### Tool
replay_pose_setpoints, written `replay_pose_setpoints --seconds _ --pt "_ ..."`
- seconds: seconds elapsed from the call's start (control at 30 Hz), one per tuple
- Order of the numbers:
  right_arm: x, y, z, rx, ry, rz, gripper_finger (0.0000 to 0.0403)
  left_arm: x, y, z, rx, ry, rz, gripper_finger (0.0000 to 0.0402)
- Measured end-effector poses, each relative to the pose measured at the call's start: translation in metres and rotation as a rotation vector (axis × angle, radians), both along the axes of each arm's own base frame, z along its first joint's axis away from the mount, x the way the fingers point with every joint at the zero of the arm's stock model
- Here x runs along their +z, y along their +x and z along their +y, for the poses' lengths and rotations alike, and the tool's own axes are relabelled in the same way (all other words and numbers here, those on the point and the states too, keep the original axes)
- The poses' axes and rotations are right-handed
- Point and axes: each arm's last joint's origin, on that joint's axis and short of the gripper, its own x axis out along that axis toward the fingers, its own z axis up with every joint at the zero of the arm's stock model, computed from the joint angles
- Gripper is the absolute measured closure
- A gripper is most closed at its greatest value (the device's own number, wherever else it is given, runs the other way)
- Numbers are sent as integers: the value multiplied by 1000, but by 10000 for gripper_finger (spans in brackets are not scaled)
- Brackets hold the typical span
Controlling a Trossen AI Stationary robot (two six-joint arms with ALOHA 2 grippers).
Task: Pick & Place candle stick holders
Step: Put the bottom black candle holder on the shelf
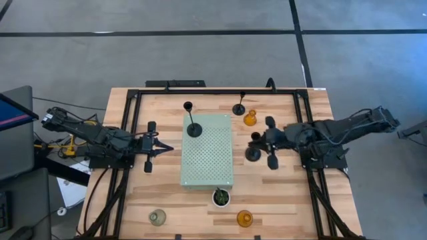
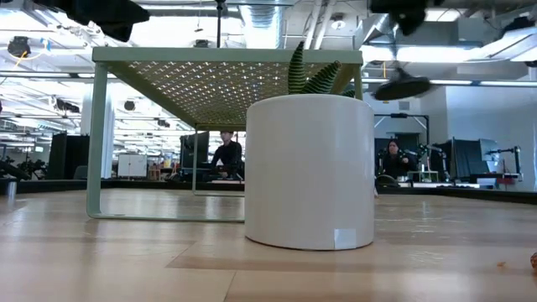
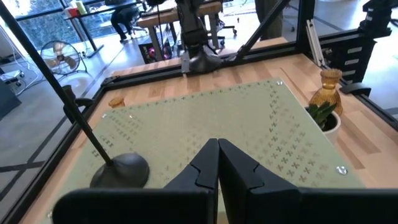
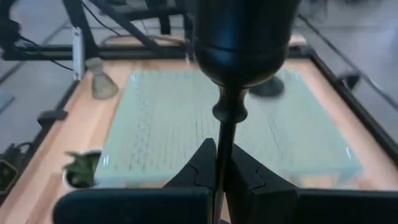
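Overhead, the wooden table bears a green board; right claw seemingly pinches a black holder.

The pale green perforated board stood raised on legs at the middle of the surface, with open space beneath it. On the board, one black candle holder blocked the far left corner; the rest of its top lay bare. Left of the board the left hand hovered closed, with clear wood around it. Right of the board the right hand gripped a black holder. Near the board's front edge stood the potted plant.
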Motion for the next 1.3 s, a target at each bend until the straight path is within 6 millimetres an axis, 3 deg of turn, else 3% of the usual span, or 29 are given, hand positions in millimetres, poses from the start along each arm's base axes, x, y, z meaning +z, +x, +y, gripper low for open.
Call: replay_pose_setpoints --seconds 0.17,0.4,0.87,1.03,1.3 --pt "4 28 -24 71 -12 -120 402 -4 1 0 0 5 12 392" --pt "5 44 -71 93 27 -231 402 -4 1 0 0 4 11 394" --pt "12 121 -131 232 83 -174 403 -5 1 0 1 -3 11 393" --pt "3 136 -153 213 90 -161 403 -5 1 0 2 -22 11 395" --pt "-14 156 -170 234 106 -138 403 -5 1 0 2 -22 10 393"
